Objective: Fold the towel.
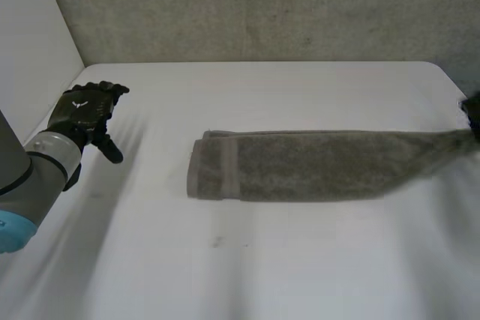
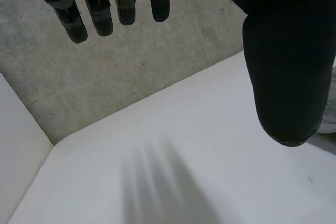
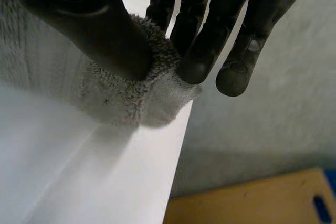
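One towel [image 1: 300, 166], grey-brown, lies as a long narrow strip on the bench [image 1: 225, 260], from its hemmed end at mid-bench out to the right edge. It looks already doubled lengthwise, judging by the stacked edges at the hemmed end. The right end is drawn taut and narrows toward the right hand [image 3: 199, 51], which has it clamped btwn thumb and fingers right at the bench edge, w/ cloth bunched under the thumb.

Step in hand, prob.: the crosswise fold. The grasp on the right end is made and that end is already raised and moving. Next move calls for bringing that end across to the hemmed end and laying it edge on edge, w/o the pinch slipping or the whole strip dragging along. The left hand [image 1: 86, 110] hovers over bare bench, well apart from the hemmed end, fingers straight, holding nothing. It could pin that end if needed.

Writing: none legible on towel or bench. A small pale mark on the back of the left hand is too small to read. The rough grey wall [image 1: 262, 5] behind is unmarked.
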